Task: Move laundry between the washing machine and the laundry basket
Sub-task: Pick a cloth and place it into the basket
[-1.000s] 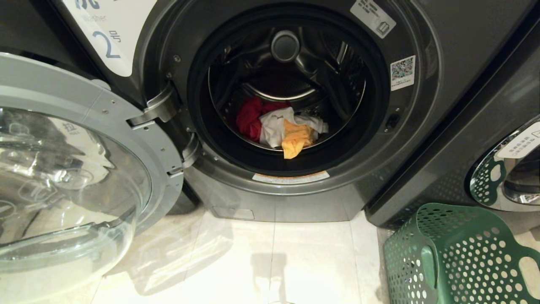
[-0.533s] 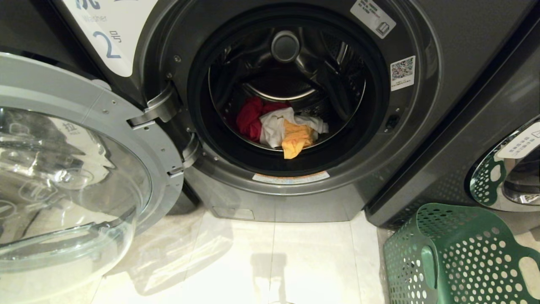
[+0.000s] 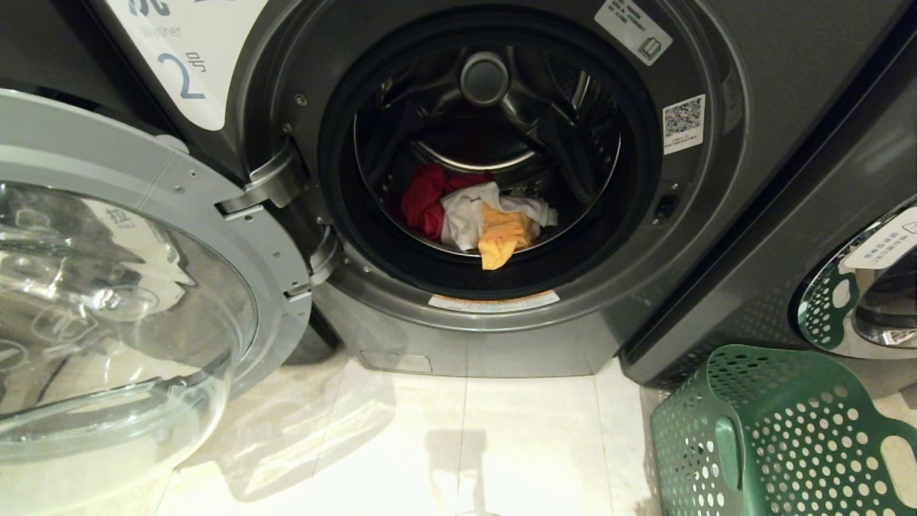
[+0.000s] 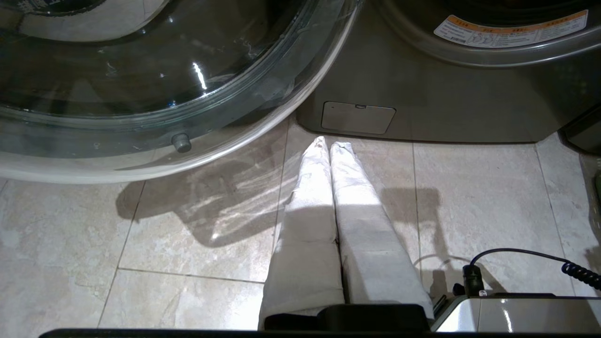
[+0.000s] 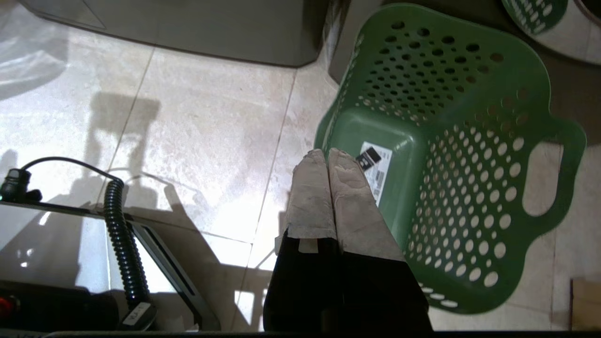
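The washing machine (image 3: pixel 716 172) marked 2 stands ahead with its round glass door (image 3: pixel 107 301) swung open to the left. Inside the drum lies the laundry: a red garment (image 3: pixel 424 199), a white one (image 3: pixel 466 215) and a yellow-orange one (image 3: pixel 503 236) on top at the front. The green laundry basket (image 3: pixel 781 437) stands on the floor at the lower right, with no garment showing inside it (image 5: pixel 450 141). Neither arm shows in the head view. My left gripper (image 4: pixel 328 143) is shut and empty, low over the tiles. My right gripper (image 5: pixel 327 152) is shut and empty beside the basket's near rim.
A second machine (image 3: pixel 867 287) with a chrome-rimmed door stands at the right, behind the basket. Pale floor tiles (image 3: pixel 466 444) run between me and the washer. The open door fills the left side. My base and a coiled cable (image 5: pixel 123 244) lie under the right arm.
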Robot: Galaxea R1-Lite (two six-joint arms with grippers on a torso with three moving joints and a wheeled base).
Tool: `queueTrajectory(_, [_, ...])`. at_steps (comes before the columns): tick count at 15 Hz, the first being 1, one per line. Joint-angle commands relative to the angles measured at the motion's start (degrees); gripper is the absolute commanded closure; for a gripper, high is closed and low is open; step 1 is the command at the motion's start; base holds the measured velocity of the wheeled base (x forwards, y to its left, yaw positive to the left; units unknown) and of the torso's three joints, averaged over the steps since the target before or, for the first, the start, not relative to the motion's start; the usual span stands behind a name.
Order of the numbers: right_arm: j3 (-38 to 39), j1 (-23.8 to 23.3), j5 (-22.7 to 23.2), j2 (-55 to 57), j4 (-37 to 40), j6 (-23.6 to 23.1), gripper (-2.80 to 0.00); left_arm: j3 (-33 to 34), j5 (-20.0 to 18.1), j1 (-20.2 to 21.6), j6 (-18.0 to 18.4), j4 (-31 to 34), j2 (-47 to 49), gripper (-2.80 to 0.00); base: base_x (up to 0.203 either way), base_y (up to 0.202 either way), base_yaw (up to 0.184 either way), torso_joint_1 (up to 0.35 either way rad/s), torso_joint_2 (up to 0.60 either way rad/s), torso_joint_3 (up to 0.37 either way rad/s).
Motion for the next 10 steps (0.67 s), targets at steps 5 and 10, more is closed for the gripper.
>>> queueTrajectory(5, [0.1,-0.9,0.8,-14.7,1.7,0.8,0.0,0.0,0.0,0.0,0.0,0.0,-0.1,0.0,0.0,0.0,0.0,0.0,0.0,0.0])
queueTrajectory(10, [0.1,-0.8,-0.3,-14.4,1.6,4.3,0.0,0.0,0.0,0.0,0.0,0.0,-0.1,0.0,0.0,0.0,0.0,0.0,0.0,0.0])
